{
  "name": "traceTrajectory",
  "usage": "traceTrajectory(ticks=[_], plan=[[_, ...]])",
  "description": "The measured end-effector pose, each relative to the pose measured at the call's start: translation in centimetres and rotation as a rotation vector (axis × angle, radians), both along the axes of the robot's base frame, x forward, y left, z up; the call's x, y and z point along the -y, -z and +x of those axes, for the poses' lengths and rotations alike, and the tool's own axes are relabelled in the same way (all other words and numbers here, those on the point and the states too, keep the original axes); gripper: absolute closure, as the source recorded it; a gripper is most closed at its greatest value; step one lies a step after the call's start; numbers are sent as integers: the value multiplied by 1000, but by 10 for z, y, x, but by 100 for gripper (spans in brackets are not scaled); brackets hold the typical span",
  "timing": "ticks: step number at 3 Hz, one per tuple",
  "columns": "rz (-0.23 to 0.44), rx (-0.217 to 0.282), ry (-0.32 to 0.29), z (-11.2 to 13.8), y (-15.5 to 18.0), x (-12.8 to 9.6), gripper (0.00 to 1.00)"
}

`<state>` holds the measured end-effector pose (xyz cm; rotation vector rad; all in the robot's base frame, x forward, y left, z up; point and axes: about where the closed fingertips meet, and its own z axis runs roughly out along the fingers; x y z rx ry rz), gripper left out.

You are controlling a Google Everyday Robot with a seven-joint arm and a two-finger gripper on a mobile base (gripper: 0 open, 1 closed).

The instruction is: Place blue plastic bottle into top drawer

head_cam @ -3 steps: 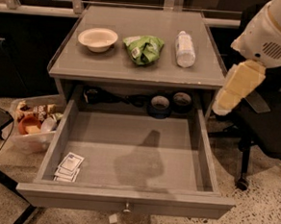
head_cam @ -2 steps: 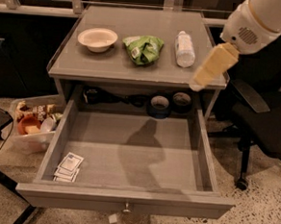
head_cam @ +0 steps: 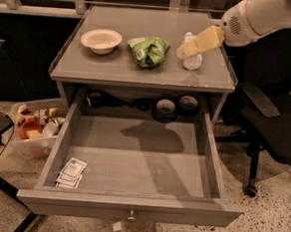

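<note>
Below the counter [head_cam: 142,23] the top drawer [head_cam: 142,162] stands pulled right out. Its grey floor is bare except for a few small paper packets [head_cam: 70,173] in the front left corner and some black things and tape rolls at the back. Up on the counter, a pale bowl [head_cam: 101,39] sits at the left, and the green snack bag [head_cam: 148,50] lies crumpled just right of it. Right again, near the counter's right edge, lies the blue plastic bottle [head_cam: 193,61], partly covered from where I stand. The gripper [head_cam: 186,50] reaches in from the right and hangs over the bottle's upper half. It is spread open, but I can't make out whether it is touching the bottle at all.

I'd guess the bottle is light and thin-walled. It would give under a hard squeeze, and its smooth, round body looks ready to roll or slip sideways. The best hold looks to be across the middle of the body, on the label, with gentle pressure. The narrow cap end offers little to hold.
</note>
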<state>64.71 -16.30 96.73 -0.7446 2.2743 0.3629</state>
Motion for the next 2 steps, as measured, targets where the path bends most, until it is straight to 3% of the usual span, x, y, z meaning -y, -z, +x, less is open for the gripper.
traceTrajectory(ticks=[1,2], plan=[[101,-15,151,39,3,2,0],[101,-17,156,40,4,2,0]])
